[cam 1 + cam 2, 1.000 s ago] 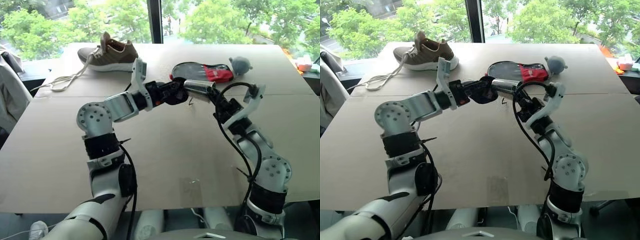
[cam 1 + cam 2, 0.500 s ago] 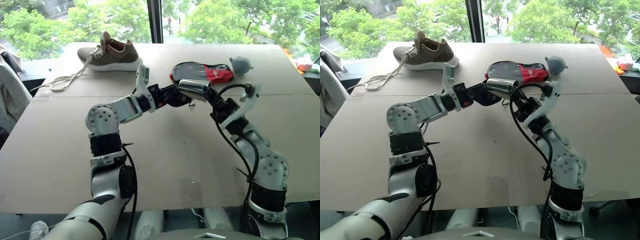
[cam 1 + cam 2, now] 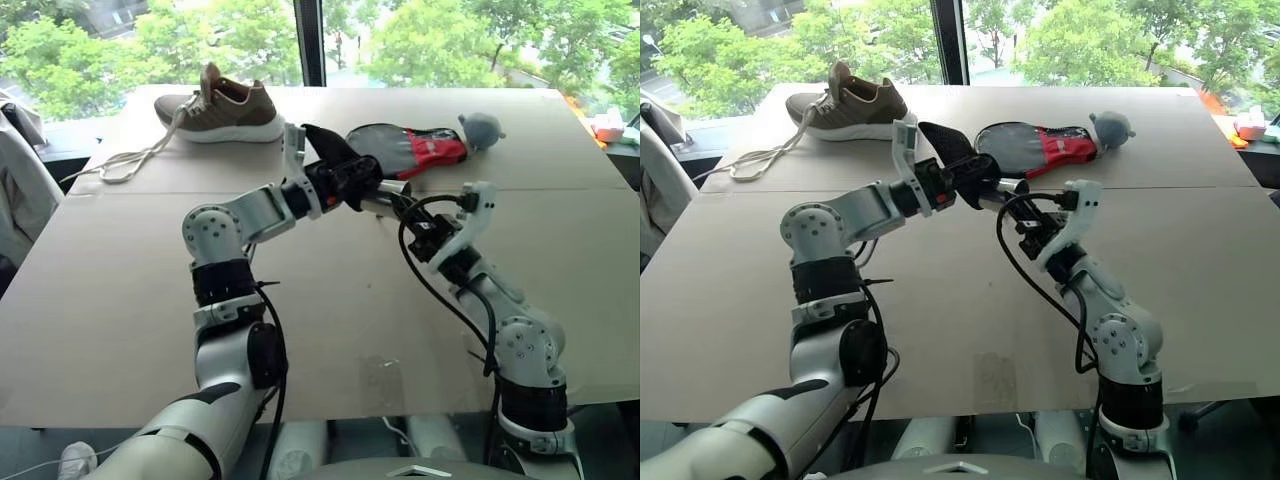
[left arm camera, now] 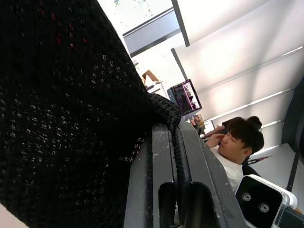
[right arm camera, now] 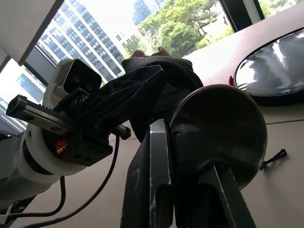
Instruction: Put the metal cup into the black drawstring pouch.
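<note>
One brown knit sneaker with a white sole lies at the far left of the pale cardboard-covered table, its long white lace trailing off toward the left edge. To its right, above the table's middle, the left gripper is clamped on the one black drawstring pouch, a soft mesh-woven bag whose loose end sticks up past the fingers; in the left wrist view the fingers press together on that fabric. Right against it, the right gripper is closed on the single metal cup, a smooth silvery steel tumbler held off the table with its open mouth facing the right wrist camera and its base end at the pouch. Behind them lies one round black-and-red paddle cover, glossy on its black part, and just right of it one small grey rounded plush object.
</note>
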